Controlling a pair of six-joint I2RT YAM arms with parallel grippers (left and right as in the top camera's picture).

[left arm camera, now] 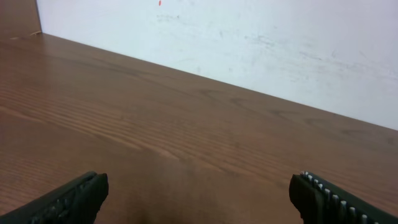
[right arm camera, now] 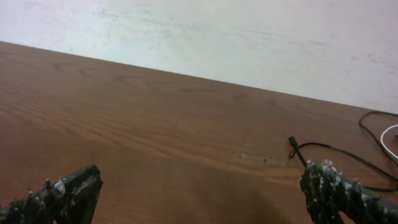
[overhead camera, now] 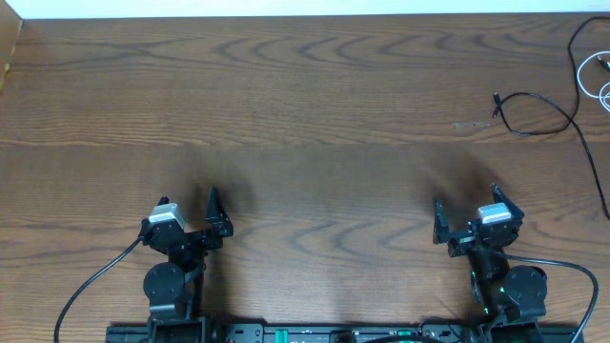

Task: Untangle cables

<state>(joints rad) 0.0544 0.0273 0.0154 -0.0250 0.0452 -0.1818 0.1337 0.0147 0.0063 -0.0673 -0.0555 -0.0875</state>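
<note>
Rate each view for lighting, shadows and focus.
Overhead: even light, no glare; soft shadows lie on the table beyond the left gripper and right gripper. Left wrist: fingers slightly soft, wall bright. Right wrist: fingers soft, black cable sharper.

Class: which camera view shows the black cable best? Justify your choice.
The overhead view: the black cable shows from its plug through its loop to the picture's right edge. The right wrist view catches only the plug end and a short stretch. The left wrist view shows none of it.
</note>
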